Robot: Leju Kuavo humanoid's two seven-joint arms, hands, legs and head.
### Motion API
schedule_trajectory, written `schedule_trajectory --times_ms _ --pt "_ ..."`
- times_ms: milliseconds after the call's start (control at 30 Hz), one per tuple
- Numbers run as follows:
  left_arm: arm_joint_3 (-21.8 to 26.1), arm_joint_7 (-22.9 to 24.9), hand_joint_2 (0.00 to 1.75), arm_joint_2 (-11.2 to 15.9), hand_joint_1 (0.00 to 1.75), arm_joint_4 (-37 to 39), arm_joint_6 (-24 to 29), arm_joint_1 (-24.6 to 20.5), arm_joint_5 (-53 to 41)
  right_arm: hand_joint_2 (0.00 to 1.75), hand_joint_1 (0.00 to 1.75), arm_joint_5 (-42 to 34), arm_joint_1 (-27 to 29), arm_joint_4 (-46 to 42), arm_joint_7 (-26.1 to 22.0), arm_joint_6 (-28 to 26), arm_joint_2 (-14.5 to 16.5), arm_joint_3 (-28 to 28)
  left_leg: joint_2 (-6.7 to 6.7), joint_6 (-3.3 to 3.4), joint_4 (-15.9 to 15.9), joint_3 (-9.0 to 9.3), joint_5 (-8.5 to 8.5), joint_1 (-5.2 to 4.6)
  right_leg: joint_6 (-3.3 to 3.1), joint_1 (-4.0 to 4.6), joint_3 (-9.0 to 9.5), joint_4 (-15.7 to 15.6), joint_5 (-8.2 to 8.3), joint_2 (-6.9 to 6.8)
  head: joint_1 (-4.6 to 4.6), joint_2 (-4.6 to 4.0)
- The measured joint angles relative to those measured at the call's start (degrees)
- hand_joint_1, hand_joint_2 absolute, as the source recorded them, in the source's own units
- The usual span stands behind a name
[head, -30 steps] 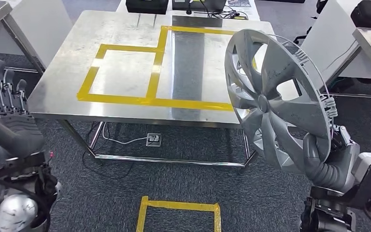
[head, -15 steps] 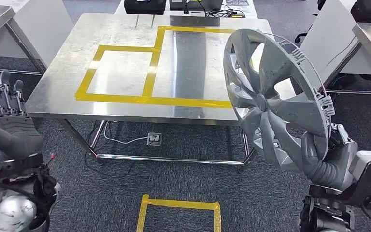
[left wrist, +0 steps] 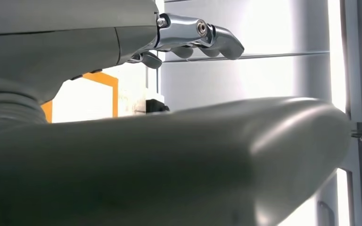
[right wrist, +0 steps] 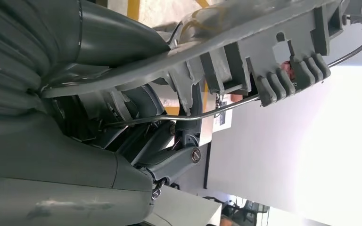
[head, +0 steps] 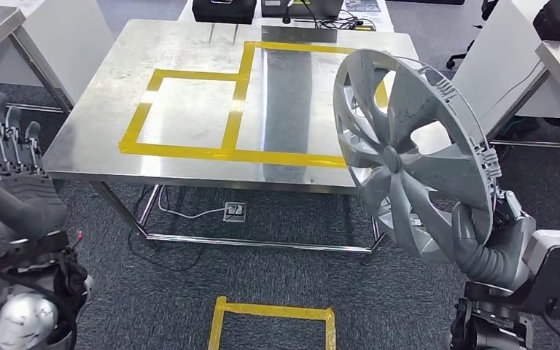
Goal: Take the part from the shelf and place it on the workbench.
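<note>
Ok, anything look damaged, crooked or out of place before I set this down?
Nothing stands out. The silver plastic wheel cover looks intact, held upright by its lower rim in the right hand. The steel workbench with yellow tape outlines lies ahead.

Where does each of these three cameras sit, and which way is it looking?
Head view: high on the robot, looking forward and down at the steel workbench with yellow tape; the left hand is raised and empty, and the right hand holds a silver hubcap.
Left wrist view: behind the left hand, past its thumb and fingers toward bright panels.
Right wrist view: behind the right hand, against the hubcap's clipped rim.
Shared: the head and right wrist views both show the hubcap held by the right hand.
</note>
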Motion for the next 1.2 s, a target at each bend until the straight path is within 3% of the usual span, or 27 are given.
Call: schedule_trajectory --times_ms 67,133,233,300,400,467,500,600,667,767,800,867,933,1000,1033,1133,1167,1200 --pt "0.0 0.0 0.00 0.0 0.00 0.0 0.0 0.0 0.0 1.75 1.75 0.0 0.0 0.0 0.0 0.0 0.0 0.0 -0.10 -0.35 0.3 0.24 -0.45 -0.02 -0.46 -0.01 3.31 -7.9 3.87 0.03 0.28 0.00" --pt "0.0 0.0 0.00 0.0 0.00 0.0 0.0 0.0 0.0 1.75 1.75 0.0 0.0 0.0 0.0 0.0 0.0 0.0 -0.15 -0.90 0.3 0.19 -0.70 -0.04 -1.17 0.28 5.43 -12.7 4.54 0.12 0.35 0.00" --pt "0.0 0.0 0.00 0.0 0.00 0.1 -0.1 0.0 -0.1 1.75 1.75 -0.1 0.0 -0.1 0.0 -0.1 0.0 0.0 -0.01 -2.01 0.9 0.15 -0.59 -0.09 -2.58 0.40 6.81 -13.9 4.39 0.00 0.10 0.00" --pt "0.1 0.0 0.00 0.0 0.00 0.1 -0.2 -0.1 -0.3 1.75 1.75 -0.1 0.0 -0.1 0.0 -0.1 0.0 0.0 0.80 -2.53 3.3 -0.77 -1.34 -0.14 -3.30 0.10 8.45 -14.3 4.29 -0.25 -0.37 0.00" --pt "0.1 0.0 0.00 0.1 0.00 0.1 -0.2 0.0 -0.3 1.75 1.75 -0.1 0.0 -0.1 -0.1 -0.2 0.0 0.0 1.94 -2.92 12.2 -6.12 -4.16 0.18 -3.78 -0.02 9.82 -14.4 3.42 -0.49 -1.33 0.00" --pt "0.1 0.0 0.00 0.0 0.00 0.2 -0.2 0.1 -0.3 1.75 1.75 -0.2 0.2 -0.1 -0.1 -0.2 0.0 0.0 2.11 -3.11 15.6 -9.40 -4.85 0.48 -3.61 -0.10 10.53 -14.4 2.62 -0.53 -1.73 0.00" --pt "0.1 0.0 0.00 0.0 0.00 0.2 -0.2 0.1 -0.3 1.75 1.75 -0.2 0.3 -0.1 -0.1 -0.2 0.0 0.0 2.21 -3.22 14.6 -9.65 -3.67 0.60 -3.41 -0.21 11.09 -14.4 2.11 -0.53 -1.90 0.00" --pt "0.0 0.0 0.00 0.0 0.00 0.4 -0.2 0.1 -0.3 1.75 1.75 -0.3 0.4 0.0 -0.1 -0.2 0.0 0.0 2.74 -3.60 5.1 -6.47 2.50 0.72 -2.40 -0.56 12.93 -14.3 0.20 -0.54 -2.45 0.00" --pt "0.0 0.0 0.00 0.0 0.00 0.5 -0.2 0.1 -0.4 1.75 1.75 -0.3 0.3 0.0 -0.2 -0.2 0.0 -0.1 3.09 -3.17 1.7 -4.80 2.93 0.47 -1.47 -0.49 13.29 -14.3 -0.74 -0.63 -2.84 0.00" --pt "0.0 0.0 0.00 0.0 0.00 0.5 -0.2 0.2 -0.5 1.75 1.75 -0.3 0.3 -0.1 -0.2 -0.2 -0.1 -0.2 2.83 -1.60 1.6 -4.16 1.79 0.44 -0.45 -0.40 13.79 -13.7 -1.29 -0.85 -2.69 0.00" --pt "0.0 0.0 0.00 -0.1 0.00 0.4 -0.2 0.1 -0.5 1.75 1.75 -0.2 0.2 -0.1 -0.2 -0.2 -0.1 -0.2 2.66 -1.26 1.6 -3.67 1.47 0.47 -0.31 -0.44 13.37 -12.5 -1.37 -0.84 -2.46 0.00" --pt "0.0 0.0 0.00 -0.1 0.00 0.4 -0.2 0.0 -0.6 1.75 1.75 -0.2 0.0 -0.1 -0.2 -0.2 -0.1 -0.2 2.27 -0.73 1.4 -2.72 0.81 0.35 -0.31 -0.41 10.05 -6.9 -2.19 -0.81 -1.76 0.00" --pt "0.0 0.0 0.00 -0.1 0.00 0.5 -0.2 0.0 -0.6 1.75 1.75 -0.2 0.0 -0.1 -0.2 -0.2 -0.1 -0.2 1.91 -0.43 1.3 -1.93 0.11 0.06 -0.67 -0.03 5.06 -0.1 -5.09 -0.78 -1.19 0.00" --pt "0.0 0.0 0.00 -0.1 0.00 0.6 -0.2 0.1 -0.7 1.75 1.75 -0.2 0.2 0.0 -0.2 -0.2 -0.1 -0.2 1.48 -0.19 1.3 -0.69 -0.83 -0.43 -1.29 0.54 1.48 2.6 -7.12 -0.76 -0.83 0.00" --pt "0.0 0.0 0.00 -0.1 0.00 0.6 -0.2 0.1 -0.7 1.75 1.75 -0.2 0.3 0.0 -0.2 -0.2 -0.1 -0.2 1.27 -0.09 1.3 0.23 -1.42 -0.79 -1.82 0.88 0.81 1.3 -5.98 -0.74 -0.60 0.00" --pt "0.0 0.0 0.00 -0.1 0.00 0.7 -0.2 0.1 -0.7 1.75 1.75 -0.3 0.2 0.0 -0.2 -0.2 -0.1 -0.3 0.83 0.03 1.1 2.54 -2.96 -1.54 -4.31 2.44 1.59 -8.9 4.12 -0.57 -0.18 0.00" --pt "0.0 0.0 0.00 -0.1 0.00 0.7 -0.2 0.1 -0.7 1.75 1.75 -0.3 0.1 0.0 -0.2 -0.2 -0.1 -0.3 0.71 -0.05 1.0 2.84 -3.36 -1.62 -5.02 2.89 2.01 -11.1 6.20 -0.34 -0.17 0.00" --pt "0.0 0.0 0.00 -0.1 0.00 0.8 -0.2 0.1 -0.7 1.75 1.75 -0.3 0.1 0.0 -0.2 -0.2 -0.1 -0.4 0.61 -0.15 1.2 3.03 -3.48 -1.70 -5.46 3.19 2.04 -12.5 6.98 -0.14 -0.24 0.00"
